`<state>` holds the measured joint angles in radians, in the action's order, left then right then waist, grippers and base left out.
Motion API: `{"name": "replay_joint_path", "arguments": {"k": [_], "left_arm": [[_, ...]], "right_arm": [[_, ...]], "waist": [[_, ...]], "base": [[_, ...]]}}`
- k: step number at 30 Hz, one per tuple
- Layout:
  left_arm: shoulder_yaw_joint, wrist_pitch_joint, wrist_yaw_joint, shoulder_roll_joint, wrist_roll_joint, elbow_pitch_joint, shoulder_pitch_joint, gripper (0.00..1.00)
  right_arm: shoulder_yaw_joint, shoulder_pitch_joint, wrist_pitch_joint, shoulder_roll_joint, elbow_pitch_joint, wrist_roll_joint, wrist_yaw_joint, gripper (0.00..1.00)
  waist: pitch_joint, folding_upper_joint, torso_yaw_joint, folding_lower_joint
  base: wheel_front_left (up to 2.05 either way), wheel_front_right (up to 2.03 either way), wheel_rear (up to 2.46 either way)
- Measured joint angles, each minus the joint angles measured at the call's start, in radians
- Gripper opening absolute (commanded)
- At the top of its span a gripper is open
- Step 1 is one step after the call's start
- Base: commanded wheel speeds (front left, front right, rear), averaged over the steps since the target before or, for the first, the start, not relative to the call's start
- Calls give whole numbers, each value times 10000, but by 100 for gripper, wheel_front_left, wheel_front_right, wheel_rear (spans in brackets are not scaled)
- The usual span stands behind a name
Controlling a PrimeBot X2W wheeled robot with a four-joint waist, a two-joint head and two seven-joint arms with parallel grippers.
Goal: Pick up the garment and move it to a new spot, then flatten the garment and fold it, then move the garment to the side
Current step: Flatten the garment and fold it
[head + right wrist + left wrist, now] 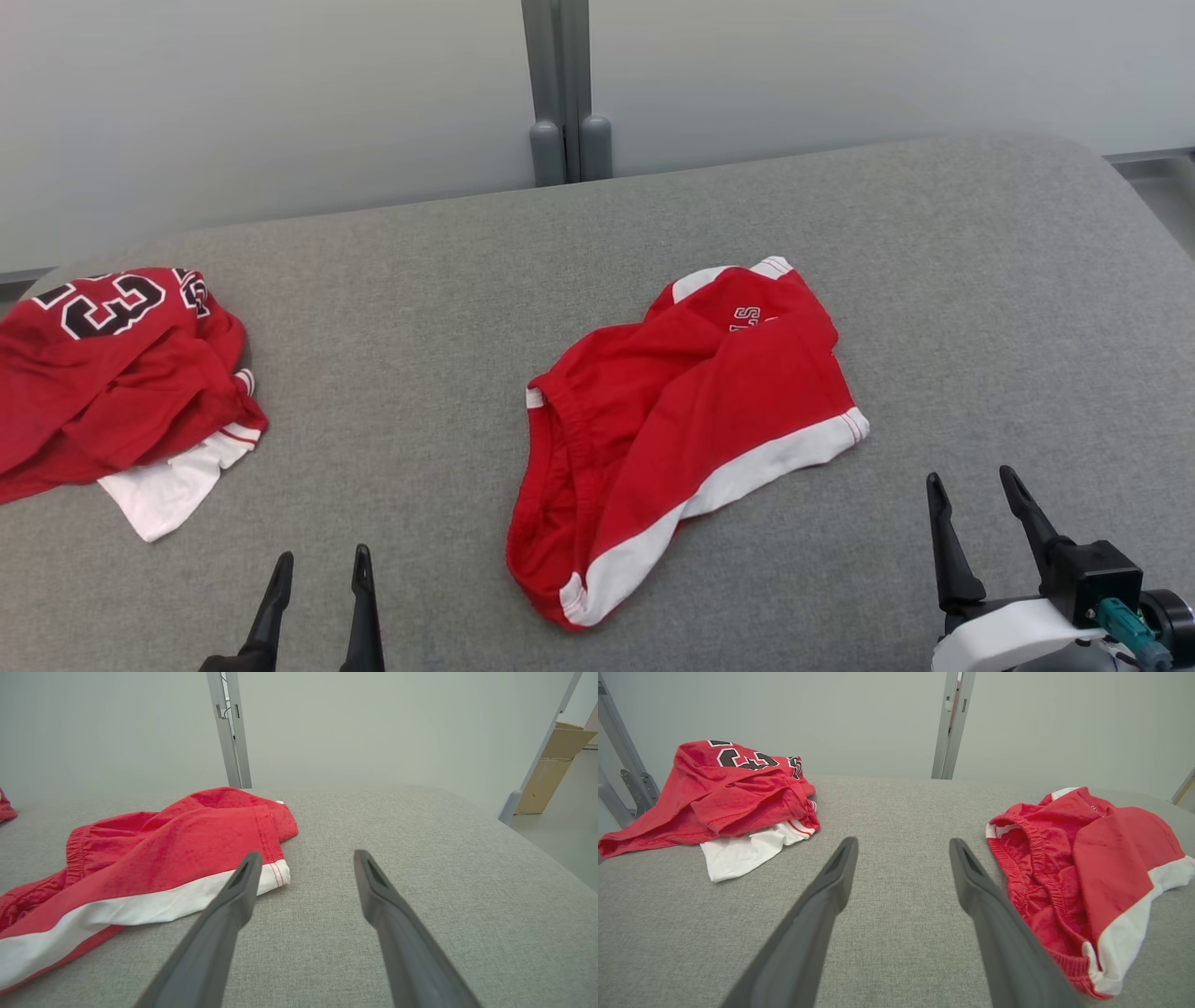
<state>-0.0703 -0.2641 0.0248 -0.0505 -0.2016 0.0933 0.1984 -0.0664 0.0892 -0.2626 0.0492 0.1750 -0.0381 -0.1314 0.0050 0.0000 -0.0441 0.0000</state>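
The garment (681, 420), red shorts with white trim, lies crumpled in the middle of the grey padded table (420, 308). From the left wrist the garment (1083, 877) lies at the right, its elastic waistband facing me. From the right wrist the garment (154, 868) lies at the left. My left gripper (319, 564) hovers open at the lower left, well short of the shorts; its own view shows the left gripper (903, 845) with nothing between its fingers. My right gripper (971, 479) stands open at the lower right, just off the white hem, and the right gripper (304, 857) is empty in its own view.
A heap of red jersey with black and white numbers over a white cloth (121, 383) lies at the table's left edge; the same heap (724, 798) shows from the left wrist. A grey post (565, 89) stands behind the table. A cardboard box (556, 760) leans beyond the right edge.
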Motion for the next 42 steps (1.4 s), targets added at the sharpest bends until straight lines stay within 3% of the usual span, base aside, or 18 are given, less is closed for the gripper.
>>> {"name": "replay_joint_path", "arguments": {"k": [6, 9, 18, 24, 30, 42], "left_arm": [[-441, 0, 107, 0, -29, 284, 12, 100], [-920, 121, 288, 4, 119, 491, -185, 100], [-3496, 3944, 986, -263, 157, -353, -1943, 100], [-5003, 5298, 1041, -970, -644, -560, -2911, 100], [-5350, 5730, 1041, -1670, -1227, -433, -3400, 100], [-5728, 5887, 1041, -2125, -1762, 255, -3693, 100]], "right_arm": [[-35, -332, -2, 90, 59, 17, 0, 100], [21, -878, 8, 303, 723, 71, 0, 100], [1388, -3472, 2926, 1507, 2984, 456, 0, 100], [2872, -4558, 3591, 1661, 3988, -138, -2, 100], [3432, -5091, 3511, 1902, 4594, -594, -2, 100], [4458, -5509, 2934, 2006, 5348, -1143, -2, 100]], "waist": [[8, 0, 88, 0], [87, 0, 101, 0], [672, 0, 133, 0], [1186, 0, 188, 0], [1455, 0, 176, 0], [1599, 0, 2, 0]], "base": [[0, 0, 0], [0, 0, 0], [0, 0, 0], [0, 0, 0], [0, 0, 0], [0, 0, 0]]}}
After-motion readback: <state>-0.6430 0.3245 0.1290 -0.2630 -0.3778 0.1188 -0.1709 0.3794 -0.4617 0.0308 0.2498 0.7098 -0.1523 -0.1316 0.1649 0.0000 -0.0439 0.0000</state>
